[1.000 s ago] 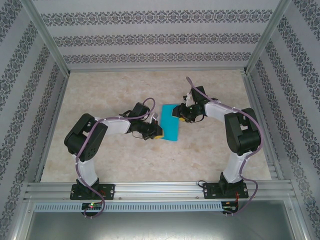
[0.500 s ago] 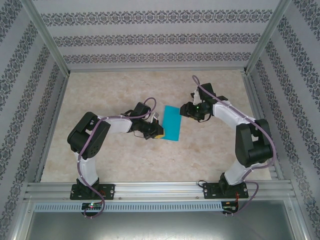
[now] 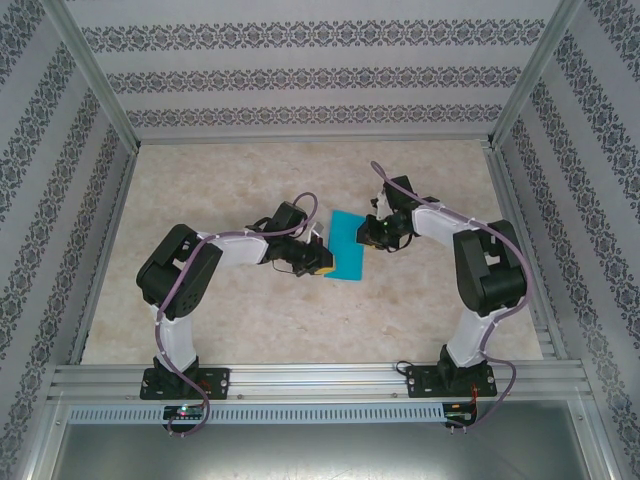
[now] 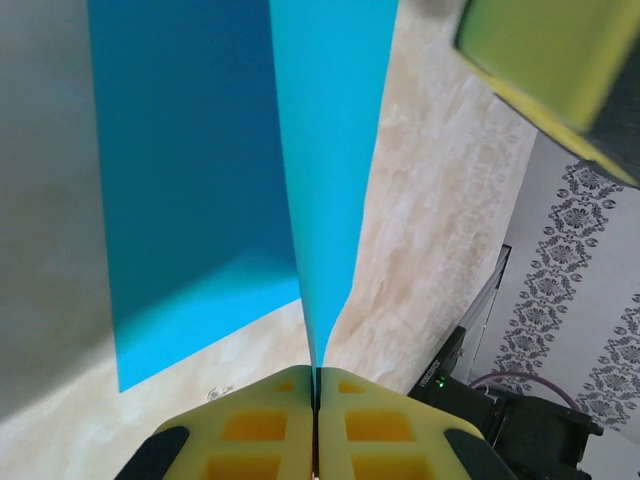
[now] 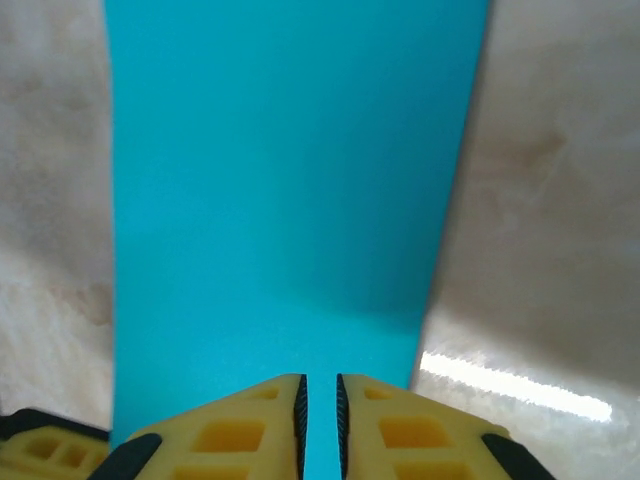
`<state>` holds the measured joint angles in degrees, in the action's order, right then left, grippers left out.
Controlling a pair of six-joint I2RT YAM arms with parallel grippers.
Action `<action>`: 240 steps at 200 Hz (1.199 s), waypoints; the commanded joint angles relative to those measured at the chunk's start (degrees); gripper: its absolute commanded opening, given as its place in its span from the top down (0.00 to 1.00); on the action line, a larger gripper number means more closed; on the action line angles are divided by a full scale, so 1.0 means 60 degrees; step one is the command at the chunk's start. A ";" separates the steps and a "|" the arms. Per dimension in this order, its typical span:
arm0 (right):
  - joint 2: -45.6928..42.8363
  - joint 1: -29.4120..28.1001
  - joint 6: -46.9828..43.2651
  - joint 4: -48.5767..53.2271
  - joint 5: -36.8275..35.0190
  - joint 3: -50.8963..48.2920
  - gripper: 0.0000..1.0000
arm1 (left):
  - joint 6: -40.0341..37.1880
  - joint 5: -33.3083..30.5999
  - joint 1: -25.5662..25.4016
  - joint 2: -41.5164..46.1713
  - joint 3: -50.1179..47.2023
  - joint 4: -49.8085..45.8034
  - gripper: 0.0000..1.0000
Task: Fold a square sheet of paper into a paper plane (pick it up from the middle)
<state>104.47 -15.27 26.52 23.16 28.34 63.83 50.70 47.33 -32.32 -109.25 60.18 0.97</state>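
The square sheet of paper (image 3: 347,245) is turquoise-blue and sits mid-table between the two arms. My left gripper (image 3: 322,262) is shut on its near-left edge. In the left wrist view the pads (image 4: 316,385) pinch a thin layer of the sheet (image 4: 330,150) that runs away edge-on, and a broad flap (image 4: 190,200) spreads to the left. My right gripper (image 3: 372,235) is at the sheet's far-right edge. In the right wrist view its jaws (image 5: 320,395) stand a narrow slit apart over the sheet (image 5: 290,180), with nothing between them.
The beige marbled table top (image 3: 240,320) lies all round the sheet. Aluminium frame posts and patterned walls (image 3: 300,80) close in the back and both sides. A yellow finger of my right gripper (image 4: 550,60) shows at the top right of the left wrist view.
The right arm swung out to the right, away from the sheet, then came back to its far-right edge. The left gripper kept its hold and shifted slightly right and away with the sheet.
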 commanded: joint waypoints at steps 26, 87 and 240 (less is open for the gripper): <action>0.0673 -0.0110 -0.0491 0.0120 0.0082 0.0667 0.87 | 0.0116 -0.0077 -0.0125 -0.0369 0.0433 0.0119 0.90; 0.1088 -0.0138 -0.0799 0.0458 -0.0405 0.0727 0.93 | 0.0028 0.0009 -0.0137 -0.0761 0.1009 -0.0155 0.89; 0.1424 -0.0326 -0.1066 0.0548 -0.0206 0.0842 0.99 | -0.0381 0.0142 -0.0137 -0.1999 0.2708 -0.1111 0.88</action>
<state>111.66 -16.40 21.65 25.08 26.76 68.42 49.98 47.57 -32.62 -119.55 74.28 -2.94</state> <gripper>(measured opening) 0.042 0.118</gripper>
